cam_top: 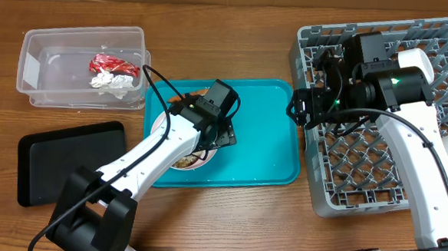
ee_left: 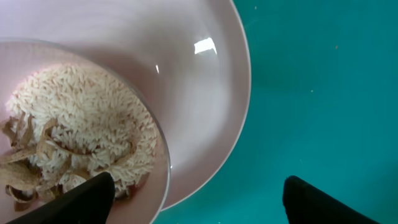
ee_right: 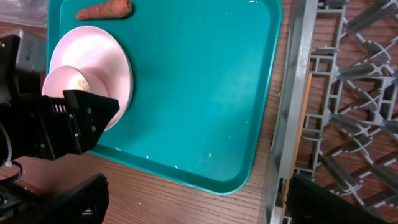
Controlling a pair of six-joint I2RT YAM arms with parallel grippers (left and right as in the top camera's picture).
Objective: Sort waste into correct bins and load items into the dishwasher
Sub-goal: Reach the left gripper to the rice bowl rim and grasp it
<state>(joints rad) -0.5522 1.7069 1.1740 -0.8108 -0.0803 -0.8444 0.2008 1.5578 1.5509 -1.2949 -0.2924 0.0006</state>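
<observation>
1. Worktop [cam_top: 242,226]: wood, carries everything.
2. Dish rack [cam_top: 360,171]: on the right, white cups visible in it. The right arm hangs over its left part.
3. Teal tray [cam_top: 262,135]: centre, between the bins and the rack, mostly bare on the rack side.
4. Clear tub [cam_top: 40,47]: far left. It holds the red wrapper [cam_top: 112,64] and tissue [cam_top: 112,83]. The black tray [cam_top: 68,160] sits nearer, just beside it, and looks unfilled.
5. Plate [ee_right: 106,56]: pinkish-white, on the tray's left part, under the left arm.
6. Bowl [ee_left: 25,62]: sits on the plate, off-centre, and holds the rice [ee_left: 81,118] plus brown scraps.
7. Left claw [ee_left: 199,202]: wide, grips nothing. It is low over the plate's edge, with one finger at the bowl's rim and the other out over bare tray. The bowl lies off toward the rim-side finger, not centred between the two.
8. Right claw [ee_right: 199,205]: wide, nothing in it. It is near the gap between rack and tray, well apart from the plate, so the left arm is clearly nearer.
9. Carrot stick [ee_right: 102,10]: on the tray past the plate, long axis along the tray's edge.
</observation>
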